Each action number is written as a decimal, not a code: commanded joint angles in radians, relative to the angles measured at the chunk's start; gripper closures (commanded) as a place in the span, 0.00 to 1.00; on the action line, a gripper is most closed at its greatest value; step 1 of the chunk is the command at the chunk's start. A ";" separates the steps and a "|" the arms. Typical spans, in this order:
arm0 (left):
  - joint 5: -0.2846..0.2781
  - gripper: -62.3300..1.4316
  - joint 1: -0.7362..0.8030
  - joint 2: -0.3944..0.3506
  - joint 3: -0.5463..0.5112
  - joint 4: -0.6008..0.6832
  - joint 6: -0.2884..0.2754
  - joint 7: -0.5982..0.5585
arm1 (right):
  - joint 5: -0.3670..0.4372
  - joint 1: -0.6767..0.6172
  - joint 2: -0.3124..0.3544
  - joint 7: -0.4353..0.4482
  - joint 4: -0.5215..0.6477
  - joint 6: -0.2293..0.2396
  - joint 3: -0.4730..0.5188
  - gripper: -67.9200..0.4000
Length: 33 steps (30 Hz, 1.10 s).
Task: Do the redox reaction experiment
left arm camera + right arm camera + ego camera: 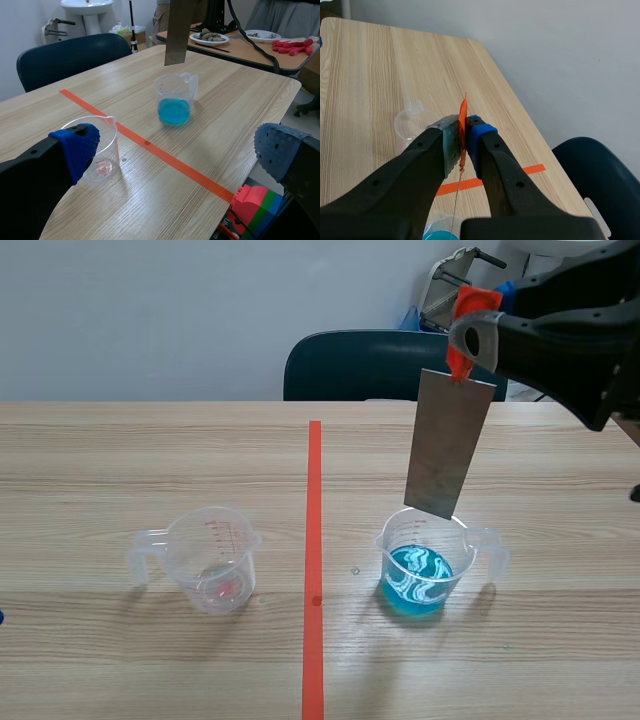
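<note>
Right hand (468, 340) holding a metal plate (448, 445) over a beaker of blue liquid (425, 565).

The right hand is pinching the grey plate by an orange-red tab (458, 362) at its top, so the plate is hanging upright with its lower edge just above the beaker and not touching the liquid, probably ready to be lowered straight in. The beaker is standing on the wooden bench (150, 460), right of the orange tape line. The left hand (180, 147) is hovering with fingers spread wide, holding nothing, beside a second, nearly empty beaker (212, 560) across the tape.
</note>
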 commanded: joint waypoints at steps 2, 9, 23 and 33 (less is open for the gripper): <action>-0.006 0.00 0.002 0.005 0.002 0.018 -0.002 -0.013 | 0.018 0.012 0.010 0.021 0.005 0.006 0.001 0.98; -0.006 0.00 0.002 0.006 0.002 0.018 -0.002 -0.005 | 0.009 0.009 0.000 0.021 -0.009 0.006 0.000 0.98; -0.006 0.00 0.003 0.006 0.002 0.018 -0.002 0.009 | -0.111 0.009 -0.122 0.021 -0.062 0.006 -0.039 0.98; -0.006 0.00 0.003 0.006 0.002 0.018 -0.002 0.010 | -0.176 0.010 -0.191 0.022 -0.126 0.006 -0.055 0.98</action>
